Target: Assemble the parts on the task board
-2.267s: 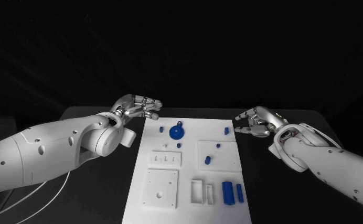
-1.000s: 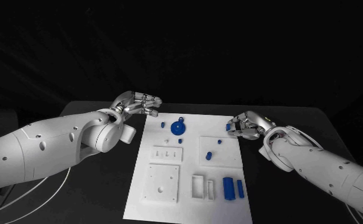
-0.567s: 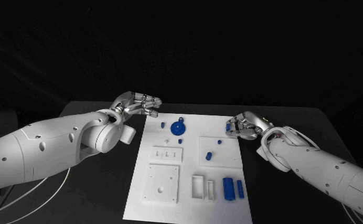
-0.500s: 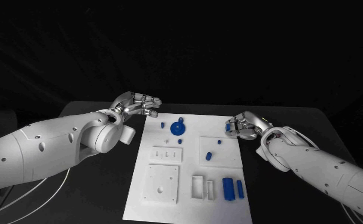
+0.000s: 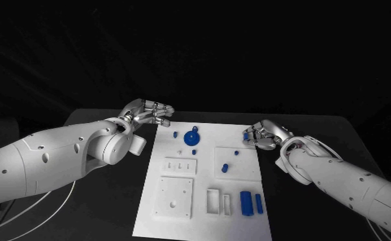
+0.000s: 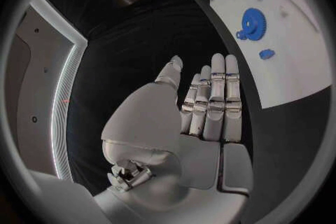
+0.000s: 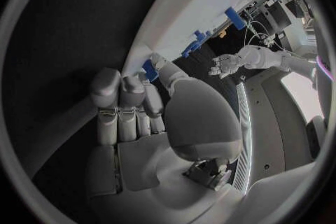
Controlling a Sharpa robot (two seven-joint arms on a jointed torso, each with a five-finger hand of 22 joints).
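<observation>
A small blue part at the board edge is pinched by the right hand. The left hand is held empty beside the board, fingers apart.

A black desk stands before a dark backdrop of black cloth that hangs in faint folds. In the left wrist view, a pale wall panel edged by a thin bright light strip rises beside the desk.

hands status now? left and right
Left hand: open, fingers extended, holding nothing, beside the task board.
Right hand: at a small blue part; grip cannot be told.
</observation>
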